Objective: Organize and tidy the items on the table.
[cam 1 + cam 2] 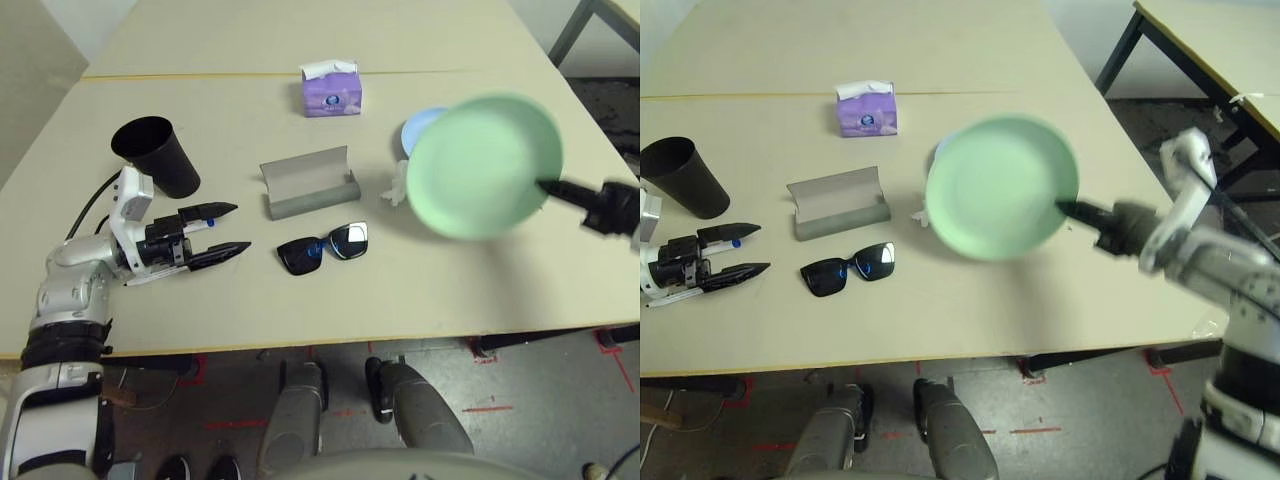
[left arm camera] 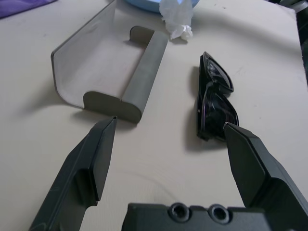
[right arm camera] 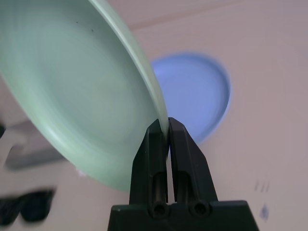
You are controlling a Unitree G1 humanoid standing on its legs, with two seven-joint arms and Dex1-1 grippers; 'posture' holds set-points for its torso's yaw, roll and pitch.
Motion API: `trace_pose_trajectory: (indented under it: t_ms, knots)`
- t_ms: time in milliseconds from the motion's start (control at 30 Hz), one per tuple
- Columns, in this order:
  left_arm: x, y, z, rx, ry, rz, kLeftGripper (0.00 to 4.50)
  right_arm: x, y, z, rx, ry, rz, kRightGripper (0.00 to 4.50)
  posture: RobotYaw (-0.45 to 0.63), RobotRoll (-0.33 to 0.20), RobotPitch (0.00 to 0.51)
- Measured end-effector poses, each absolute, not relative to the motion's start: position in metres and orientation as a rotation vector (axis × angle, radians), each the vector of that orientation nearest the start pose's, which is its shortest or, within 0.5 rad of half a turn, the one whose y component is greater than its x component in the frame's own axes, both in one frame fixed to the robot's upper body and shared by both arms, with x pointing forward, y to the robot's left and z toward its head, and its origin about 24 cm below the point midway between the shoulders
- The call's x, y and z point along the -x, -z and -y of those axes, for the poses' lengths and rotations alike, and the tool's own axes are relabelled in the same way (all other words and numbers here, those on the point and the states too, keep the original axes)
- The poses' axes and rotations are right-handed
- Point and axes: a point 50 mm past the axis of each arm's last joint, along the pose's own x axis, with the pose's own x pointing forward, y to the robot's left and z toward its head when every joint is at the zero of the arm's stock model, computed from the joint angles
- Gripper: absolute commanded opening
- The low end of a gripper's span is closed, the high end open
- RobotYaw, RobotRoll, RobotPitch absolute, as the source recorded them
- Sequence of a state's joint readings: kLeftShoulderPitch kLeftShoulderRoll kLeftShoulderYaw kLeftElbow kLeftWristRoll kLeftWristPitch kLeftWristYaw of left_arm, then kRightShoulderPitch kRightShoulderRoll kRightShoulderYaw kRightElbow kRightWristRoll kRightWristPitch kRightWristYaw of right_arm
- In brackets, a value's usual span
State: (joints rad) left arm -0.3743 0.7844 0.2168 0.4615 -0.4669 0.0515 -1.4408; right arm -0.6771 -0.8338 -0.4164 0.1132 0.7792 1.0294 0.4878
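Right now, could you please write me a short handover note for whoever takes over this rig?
Right gripper: shut on the green plate at its rim, held above the pale-blue plate.
Left gripper: open, empty, near the sunglasses.
On the table: open glasses case, black cup, tissue box, crumpled tissue beside the blue plate.
Done: green plate picked up.
Left: set it down, tidy everything else.

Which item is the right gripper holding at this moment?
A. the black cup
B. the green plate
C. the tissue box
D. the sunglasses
B: the right gripper is shut on the rim of the green plate, which is lifted above the table.
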Motion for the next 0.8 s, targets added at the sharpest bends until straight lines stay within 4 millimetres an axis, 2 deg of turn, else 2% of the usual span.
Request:
trace_pose_trajectory:
  t_ms: [167, 333, 467, 800]
  knots:
    - [-0.267, -0.131, -0.303, -0.175, 1.049, -0.089, 4.50, -0.332, -0.251, 0.297, -0.218, -0.309, -0.107, 0.01, -0.03, 0.000, 0.227]
    - [-0.262, -0.129, -0.302, -0.182, 1.039, -0.090, 4.50, -0.349, -0.234, 0.297, -0.192, -0.284, -0.172, 0.01, -0.01, 0.000, 0.227]
    - [-0.255, -0.127, -0.304, -0.179, 1.026, -0.088, 4.50, -0.355, -0.217, 0.297, -0.177, -0.280, -0.243, 0.01, 0.00, 0.000, 0.226]
    - [-0.247, -0.123, -0.303, -0.169, 1.013, -0.090, 4.50, -0.365, -0.226, 0.295, -0.135, -0.314, -0.260, 0.01, 0.01, 0.000, 0.228]
